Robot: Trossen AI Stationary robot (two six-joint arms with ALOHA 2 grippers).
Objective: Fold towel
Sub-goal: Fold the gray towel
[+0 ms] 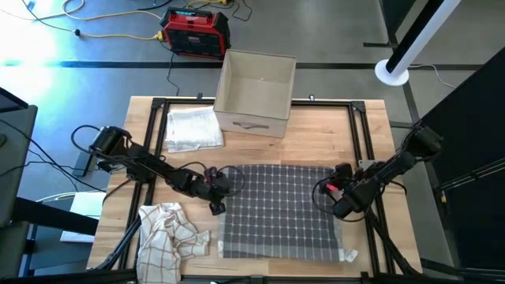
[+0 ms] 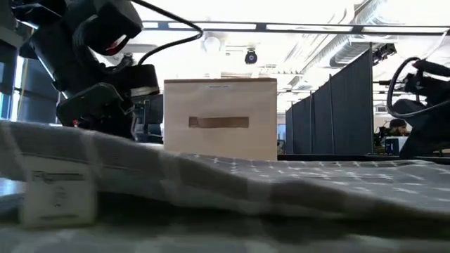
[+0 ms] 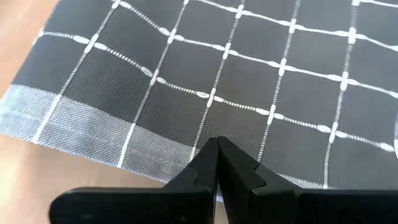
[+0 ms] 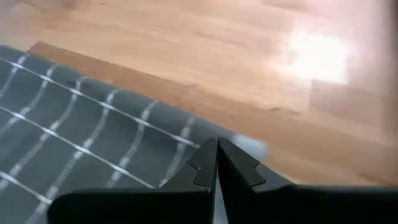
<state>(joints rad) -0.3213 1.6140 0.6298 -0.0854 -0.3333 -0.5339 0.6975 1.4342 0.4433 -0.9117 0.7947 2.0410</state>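
The grey checked towel (image 1: 280, 211) lies spread flat on the wooden table (image 1: 371, 142), in the near-centre area, nearly square with its slightly longer axis running left to right and its near edge close to the table's near edge; the left gripper (image 1: 219, 183) sits at the towel's left edge and the right gripper (image 1: 341, 196) at the right edge, towards the far-right corner, so each arm is nearest its own side and the cloth extends from both claws toward the near side and the centre; in the left wrist view the left gripper (image 3: 216, 163) has its fingers pressed together, tips over the pale woven border of the towel (image 3: 249, 81); in the right wrist view the right gripper (image 4: 216, 160) is likewise closed, tips over the towel (image 4: 81, 130) edge beside bare wood; whether either pair actually pinches fabric cannot be confirmed, since the tips hide the contact point; judged from this layout, a fold would carry the far edge toward the near edge, requiring both corners to travel together; in the low view the towel fills the foreground out of focus and its far edge is not distinguishable; a cardboard box (image 1: 256, 93), a folded white cloth (image 1: 192, 128) and a crumpled checked cloth (image 1: 167, 237) lie clear of the towel.
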